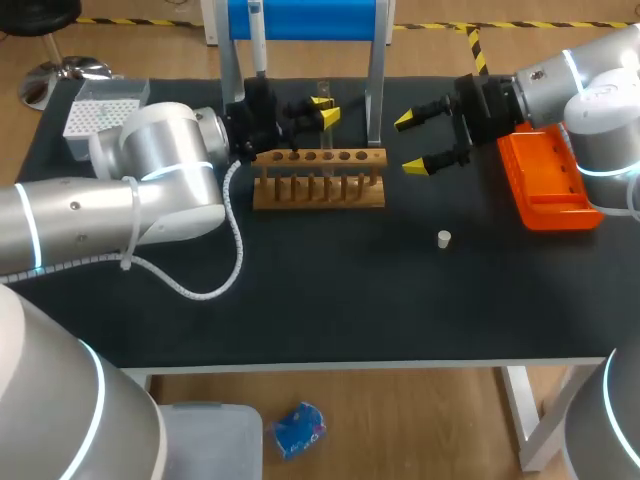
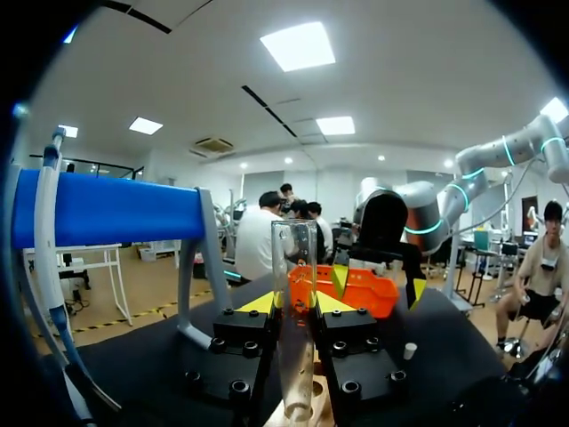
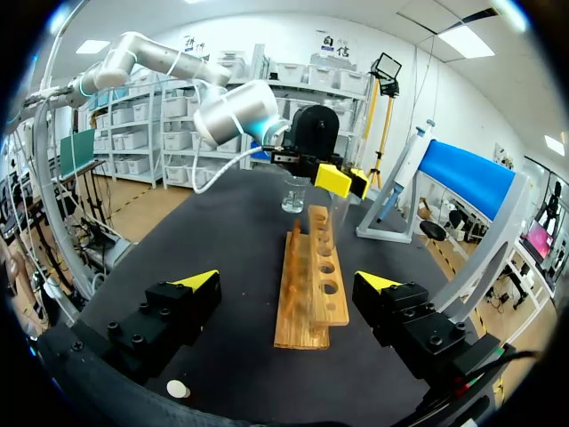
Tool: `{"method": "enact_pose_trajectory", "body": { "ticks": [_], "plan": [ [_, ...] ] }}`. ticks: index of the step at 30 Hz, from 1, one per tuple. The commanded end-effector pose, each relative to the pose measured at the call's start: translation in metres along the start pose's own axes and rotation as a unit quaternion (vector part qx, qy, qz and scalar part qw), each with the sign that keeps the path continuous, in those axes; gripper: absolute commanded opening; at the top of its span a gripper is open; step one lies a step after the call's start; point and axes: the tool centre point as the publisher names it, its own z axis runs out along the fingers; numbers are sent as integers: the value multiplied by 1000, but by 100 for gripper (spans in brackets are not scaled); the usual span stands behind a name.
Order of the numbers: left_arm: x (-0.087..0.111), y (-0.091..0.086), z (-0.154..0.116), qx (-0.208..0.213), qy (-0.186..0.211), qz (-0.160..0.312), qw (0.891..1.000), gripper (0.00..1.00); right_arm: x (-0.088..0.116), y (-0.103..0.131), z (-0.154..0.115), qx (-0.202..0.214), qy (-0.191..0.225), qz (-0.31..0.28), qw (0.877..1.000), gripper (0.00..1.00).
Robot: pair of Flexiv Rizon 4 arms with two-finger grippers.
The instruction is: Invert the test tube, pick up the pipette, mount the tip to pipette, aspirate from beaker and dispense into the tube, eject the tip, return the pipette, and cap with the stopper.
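Left wrist view, test tube (image 2: 295,267) upright, clamped in left gripper (image 2: 298,302)

Head view: high behind robot, looks down on whole table (image 1: 330,300), wooden rack (image 1: 319,190) toward far side. Left wrist view: close over rack, faces its right end. Right wrist view: farther, beyond right end, looks back along rack. All share rack.

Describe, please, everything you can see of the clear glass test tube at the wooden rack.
The clear glass test tube looks empty and has no stopper. It stands upright, open mouth up, its rounded bottom down at the light wooden rack, near the middle of the rack's row of holes. The left gripper is shut on it about midway up, one yellow-tipped finger on each side. Nothing else touches it.
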Motion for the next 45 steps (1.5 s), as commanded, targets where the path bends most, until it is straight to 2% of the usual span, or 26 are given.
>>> {"method": "enact_pose_trajectory", "body": {
  "ticks": [1, 16, 32, 39, 40, 41, 42, 45],
  "plan": [
    [-3, 6, 2, 6, 0, -3, 1000, 0, 0, 1, 0, 1, 0, 0, 1000, 100],
    [-3, 15, 6, -6, 5, -1, 1000, 0, 0, 1, 0, 1, 0, 0, 1000, 100],
    [3, 31, 5, -13, 5, -10, 1000, 0, 0, 1, 0, 1, 0, 0, 1000, 100],
    [3, 31, 3, -14, 3, -11, 1000, 0, 0, 1, 0, 1, 0, 0, 1000, 100],
    [3, 30, 3, -14, 3, -12, 1000, 28, 0, 1, 0, 1, 0, 0, 1000, 100],
    [3, 30, 2, -14, 2, -12, 1000, 49, 0, 1, 0, 1, 0, 0, 1000, 100],
    [3, 29, 2, -15, 1, -12, 1000, 100, 0, 1, 0, 1, 0, 0, 1000, 100],
    [3, 28, 0, -20, -1, -13, 1000, 100, 0, 1, 0, 1, 0, 0, 1000, 100]
  ]
}}
